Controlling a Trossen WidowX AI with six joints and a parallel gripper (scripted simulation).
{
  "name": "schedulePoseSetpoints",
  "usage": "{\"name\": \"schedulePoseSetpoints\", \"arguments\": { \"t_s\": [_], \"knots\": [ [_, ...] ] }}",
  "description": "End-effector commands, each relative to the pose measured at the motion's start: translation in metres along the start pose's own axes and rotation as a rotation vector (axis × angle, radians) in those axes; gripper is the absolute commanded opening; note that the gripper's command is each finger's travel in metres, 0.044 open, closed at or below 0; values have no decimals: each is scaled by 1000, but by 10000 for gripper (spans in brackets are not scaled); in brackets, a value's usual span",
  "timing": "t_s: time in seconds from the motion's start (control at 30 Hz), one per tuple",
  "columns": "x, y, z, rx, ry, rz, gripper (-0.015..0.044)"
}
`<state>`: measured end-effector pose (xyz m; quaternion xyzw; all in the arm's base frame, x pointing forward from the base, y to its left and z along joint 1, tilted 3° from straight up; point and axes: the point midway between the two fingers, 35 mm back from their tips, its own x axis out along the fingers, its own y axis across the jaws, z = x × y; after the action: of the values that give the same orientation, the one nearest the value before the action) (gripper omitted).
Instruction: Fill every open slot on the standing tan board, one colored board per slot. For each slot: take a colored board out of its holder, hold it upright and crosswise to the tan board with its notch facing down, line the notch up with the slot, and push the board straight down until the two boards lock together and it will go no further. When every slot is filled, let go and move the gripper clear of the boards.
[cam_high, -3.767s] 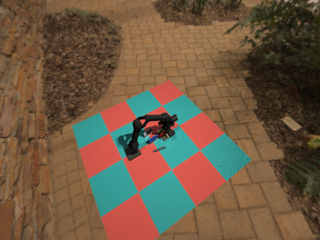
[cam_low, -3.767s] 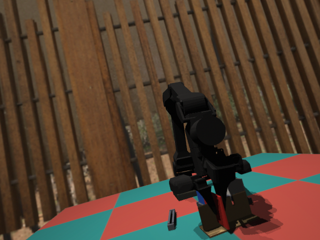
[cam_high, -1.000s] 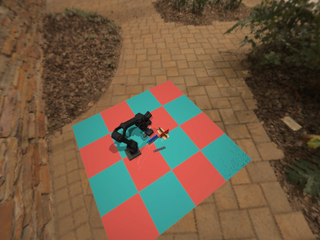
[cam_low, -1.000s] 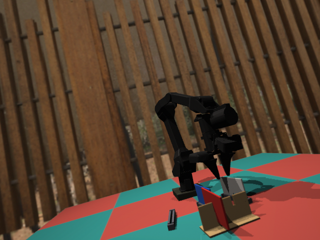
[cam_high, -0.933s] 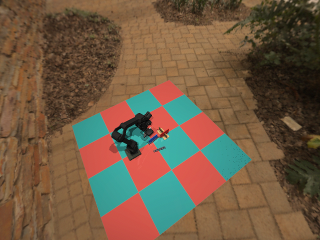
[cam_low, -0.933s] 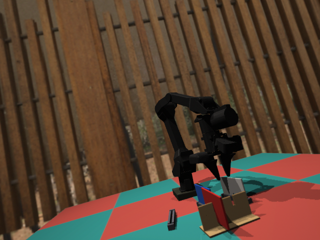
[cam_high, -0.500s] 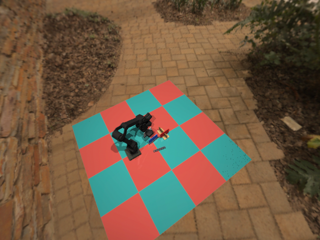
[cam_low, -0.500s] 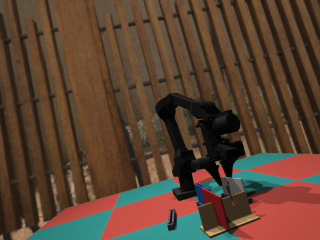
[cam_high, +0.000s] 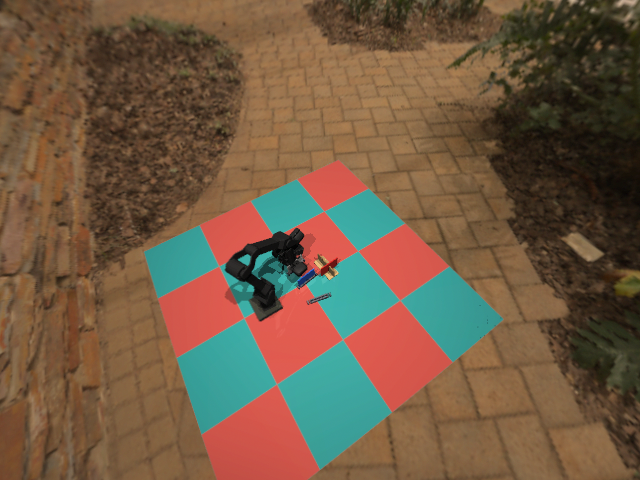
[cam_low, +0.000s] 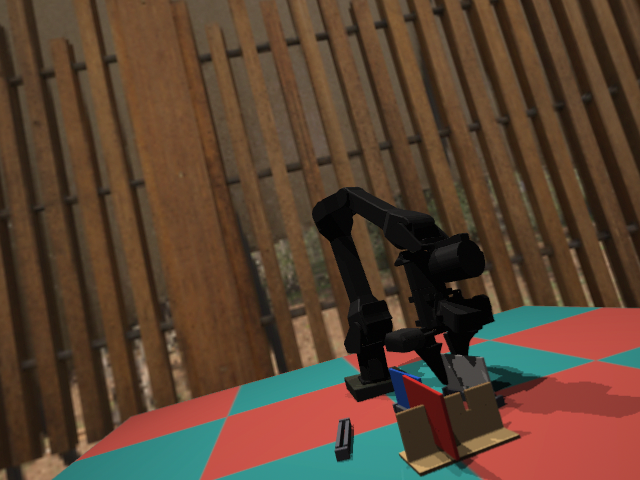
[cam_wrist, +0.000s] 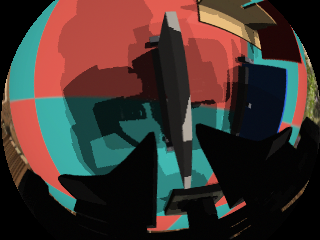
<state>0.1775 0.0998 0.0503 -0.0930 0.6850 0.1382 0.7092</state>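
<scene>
Here we were, with the hand (cam_high: 295, 262) (cam_low: 455, 367) (cam_wrist: 175, 132) down low and open, its fingers on either side of the grey board (cam_low: 467, 374) (cam_wrist: 174, 70)! The wrist view gave me daylight on both flanks, so I had no grip on it. That board stood upright in its holder on the checkered table (cam_high: 361, 361) (cam_low: 284, 423) (cam_wrist: 47, 75), running up the middle of my wrist view towards twelve o'clock.

Over to the tan board (cam_high: 320, 260) (cam_low: 478, 413) (cam_wrist: 225, 22), up at one o'clock in that same view and standing upright. The red board (cam_high: 328, 266) (cam_low: 434, 413) (cam_wrist: 280, 40) sat crosswise in it, and from the exterior view I spotted a slot beside the red one, open at the top and unfilled!

The blue board (cam_high: 306, 277) (cam_low: 399, 390) (cam_wrist: 265, 100) was waiting too, upright in its own holder, at three o'clock in the wrist view and about eight o'clock from the tan board in the top view. From above, a black holder (cam_high: 318, 298) (cam_low: 341, 439) lay near six o'clock of the tan board, no board in it. The arm (cam_high: 263, 245) (cam_low: 351, 268) arched over from its base, about eight o'clock of the tan board from above.
</scene>
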Motion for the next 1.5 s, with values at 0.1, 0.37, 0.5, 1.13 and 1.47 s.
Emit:
{"name": "schedulePoseSetpoints", "arguments": {
  "t_s": [0.1,0.37,0.5,1.13,1.47],
  "knots": [
    [4,0,-2,6,11,1,51],
    [4,0,-2,6,11,1,0],
    [3,0,-2,6,11,1,0],
    [-33,0,-1,6,11,1,0],
    [-56,0,-1,6,11,1,0]
  ]
}}
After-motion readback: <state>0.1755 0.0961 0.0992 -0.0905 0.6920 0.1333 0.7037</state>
